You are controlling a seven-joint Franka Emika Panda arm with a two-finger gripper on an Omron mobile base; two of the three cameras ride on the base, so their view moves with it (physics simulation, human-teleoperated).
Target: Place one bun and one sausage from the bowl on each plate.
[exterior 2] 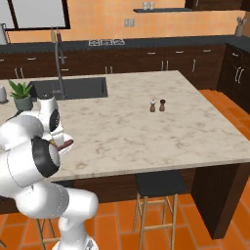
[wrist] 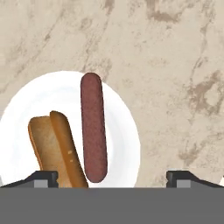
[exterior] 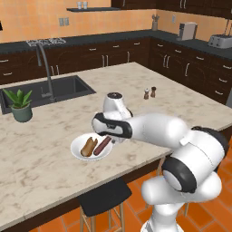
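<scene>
A white plate (wrist: pixel 122 131) lies on the marble counter near its front edge, and shows as plate (exterior: pixel 78 145) in the left base view. On it rest a brown bun (wrist: pixel 54 146) and a dark red sausage (wrist: pixel 93 127), side by side; they are the bun (exterior: pixel 89 146) and sausage (exterior: pixel 102 145) in the left base view. My gripper (wrist: pixel 113 178) hovers just above the plate, open, its fingertips (wrist: pixel 42 178) spread wide to either side of the food and holding nothing. The sausage tip (exterior 2: pixel 66 144) peeks out past my arm in the right base view. The bowl is out of view.
A sink (exterior: pixel 50 93) with a tall faucet (exterior: pixel 45 68) and a potted plant (exterior: pixel 20 105) lie at the back left. Salt and pepper shakers (exterior: pixel 150 93) stand mid-counter. A dark stool (exterior: pixel 104 197) sits under the front counter edge.
</scene>
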